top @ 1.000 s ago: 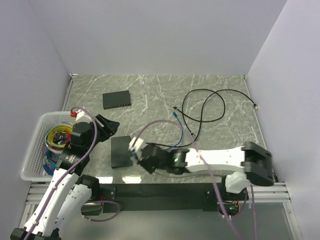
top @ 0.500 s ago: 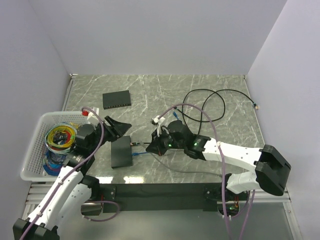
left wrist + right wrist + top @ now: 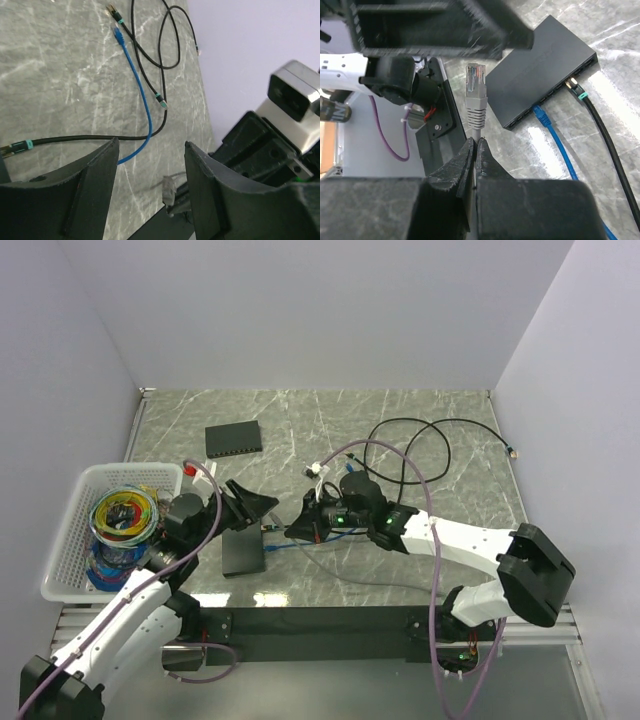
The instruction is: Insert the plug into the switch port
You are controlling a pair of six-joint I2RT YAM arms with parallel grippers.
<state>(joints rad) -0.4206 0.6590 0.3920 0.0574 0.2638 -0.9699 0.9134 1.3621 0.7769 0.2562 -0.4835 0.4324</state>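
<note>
Right wrist view: right fingers closed on the tail of the grey plug, held near but apart from the black switch; blue cable and black cable already sit in ports, so insertion appears still to be done. Left fingers stand open near the switch; since a second ago the right arm has lifted a little and the left has leaned closer.
</note>
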